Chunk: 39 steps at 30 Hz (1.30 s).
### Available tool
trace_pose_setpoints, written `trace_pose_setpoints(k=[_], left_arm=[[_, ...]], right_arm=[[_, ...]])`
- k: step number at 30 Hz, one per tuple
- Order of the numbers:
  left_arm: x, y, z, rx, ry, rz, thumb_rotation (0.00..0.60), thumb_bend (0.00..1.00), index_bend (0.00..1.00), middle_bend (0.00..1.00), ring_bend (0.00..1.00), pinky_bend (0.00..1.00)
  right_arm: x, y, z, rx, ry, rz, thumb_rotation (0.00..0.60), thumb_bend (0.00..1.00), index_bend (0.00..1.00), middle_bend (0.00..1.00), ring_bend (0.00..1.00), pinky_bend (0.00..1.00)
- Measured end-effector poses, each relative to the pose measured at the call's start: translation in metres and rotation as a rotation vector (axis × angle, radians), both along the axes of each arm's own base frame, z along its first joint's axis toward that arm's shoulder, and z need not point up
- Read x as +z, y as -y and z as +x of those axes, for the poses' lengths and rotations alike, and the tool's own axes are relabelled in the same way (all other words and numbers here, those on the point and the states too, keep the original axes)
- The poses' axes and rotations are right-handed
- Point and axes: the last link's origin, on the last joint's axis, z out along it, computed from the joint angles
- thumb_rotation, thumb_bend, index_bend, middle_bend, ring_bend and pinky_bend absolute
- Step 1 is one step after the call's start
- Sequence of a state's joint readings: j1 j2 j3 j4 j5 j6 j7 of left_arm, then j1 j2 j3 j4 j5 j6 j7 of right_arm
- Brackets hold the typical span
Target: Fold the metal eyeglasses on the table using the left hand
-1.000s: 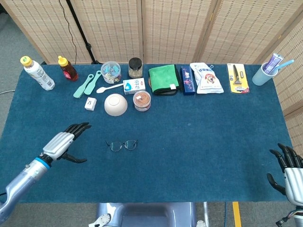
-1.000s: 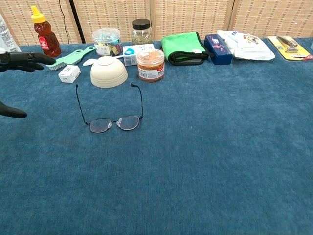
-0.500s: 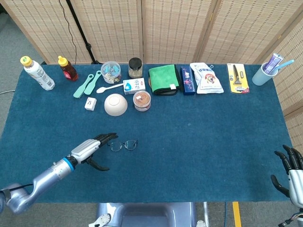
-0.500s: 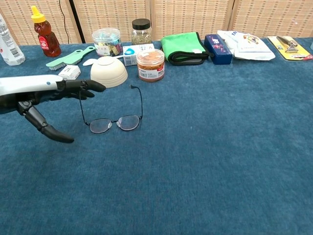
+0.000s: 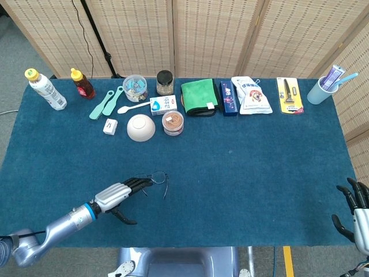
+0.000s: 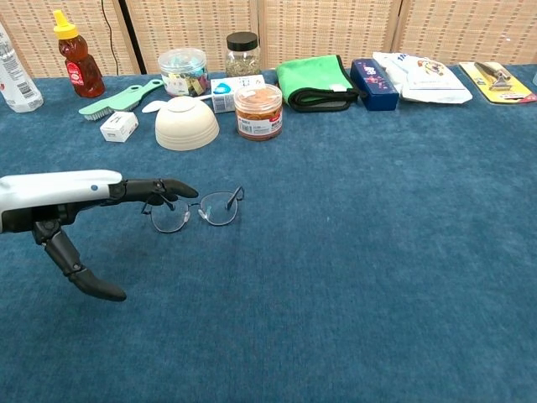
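The left hand (image 6: 63, 201) is seen low over the blue table cover (image 6: 377, 252), fingers (image 6: 159, 189) stretched flat and together toward the metal eyeglasses (image 6: 195, 210), the thumb hanging apart below; nothing is gripped. The fingertips lie at or over the near temple arm of the eyeglasses; contact cannot be confirmed. The eyeglasses are found on the cover, lenses raised toward the chest camera, in front of an upturned cream bowl (image 6: 186, 123) and an orange-filled jar (image 6: 258, 110). A white box (image 6: 118, 126) and a mint brush (image 6: 122, 98) are noted further back. The right hand (image 5: 353, 209) is seen at the table's near right corner, fingers apart, holding nothing.
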<state>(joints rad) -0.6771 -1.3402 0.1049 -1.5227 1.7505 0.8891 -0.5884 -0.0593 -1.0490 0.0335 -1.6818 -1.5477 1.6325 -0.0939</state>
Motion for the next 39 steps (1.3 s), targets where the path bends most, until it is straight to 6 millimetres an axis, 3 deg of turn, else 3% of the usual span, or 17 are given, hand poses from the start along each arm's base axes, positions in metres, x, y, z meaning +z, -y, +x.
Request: trace_pose_setpoints(k=[15, 23, 31, 39], left_arm=[[-0.002, 0.039, -0.005, -0.154, -0.142, 0.041, 0.477, 0.05, 0.00, 0.00, 0.00, 0.00], [0.006, 0.048, -0.005, -0.193, -0.163, 0.114, 0.472, 0.05, 0.00, 0.00, 0.00, 0.00], [0.029, 0.041, -0.005, -0.272, -0.245, 0.331, 0.471, 0.05, 0.11, 0.00, 0.00, 0.00], [0.044, 0.012, -0.009, -0.233, -0.367, 0.486, 0.472, 0.05, 0.15, 0.00, 0.00, 0.00]], right_arm=[[0.003, -0.007, 0.000, 0.007, 0.010, -0.016, 0.600, 0.31, 0.21, 0.09, 0.10, 0.19], [0.005, -0.010, 0.000, 0.014, 0.014, -0.022, 0.600, 0.31, 0.21, 0.09, 0.10, 0.19], [0.004, -0.008, 0.001, 0.023, 0.021, -0.018, 0.600, 0.31, 0.21, 0.09, 0.10, 0.19], [0.002, -0.007, -0.001, 0.018, 0.023, -0.016, 0.600, 0.31, 0.21, 0.09, 0.10, 0.19]])
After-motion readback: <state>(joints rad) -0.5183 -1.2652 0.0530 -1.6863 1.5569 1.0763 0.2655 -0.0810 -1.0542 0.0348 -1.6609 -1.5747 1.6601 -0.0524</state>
